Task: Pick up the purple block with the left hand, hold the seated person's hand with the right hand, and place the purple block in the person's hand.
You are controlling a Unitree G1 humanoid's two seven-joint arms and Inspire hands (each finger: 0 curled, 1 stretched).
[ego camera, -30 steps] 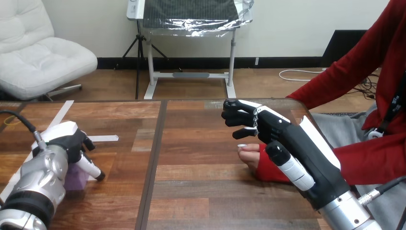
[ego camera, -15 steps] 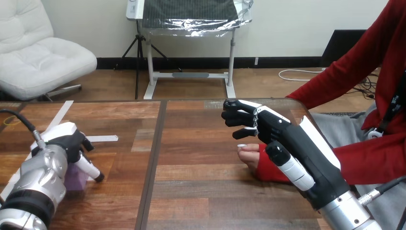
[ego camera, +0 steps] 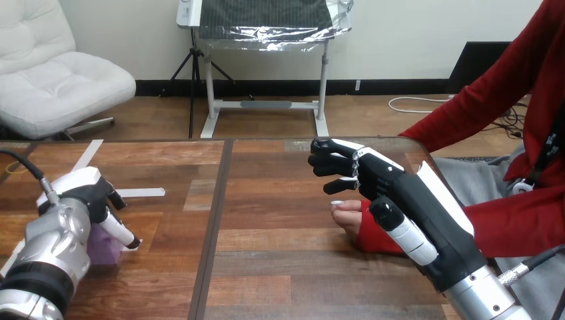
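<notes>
**Purple block half hidden under the left hand**

Purple block [ego camera: 105, 245] sits low at the near left of the wooden table [ego camera: 266, 253], with only its right and lower faces showing. The rest is covered by the robot's left hand [ego camera: 83, 193] and the silver forearm [ego camera: 50, 250] behind it. The left hand lies over and against the block, but the contact is hidden, so I cannot tell whether it grips the block or merely rests on it. A strip of white tape [ego camera: 143, 193] lies on the wood just beyond that hand.

Well apart, at the right half of the table, the person's hand [ego camera: 346, 215] rests on the wood. Only its fingertips and part of the knuckles are visible, and the red sleeve [ego camera: 373, 237] behind them is partly blocked. The robot's right hand [ego camera: 380, 183] hangs over it, its black-and-white back toward the camera. It does not clasp the person's hand.
</notes>
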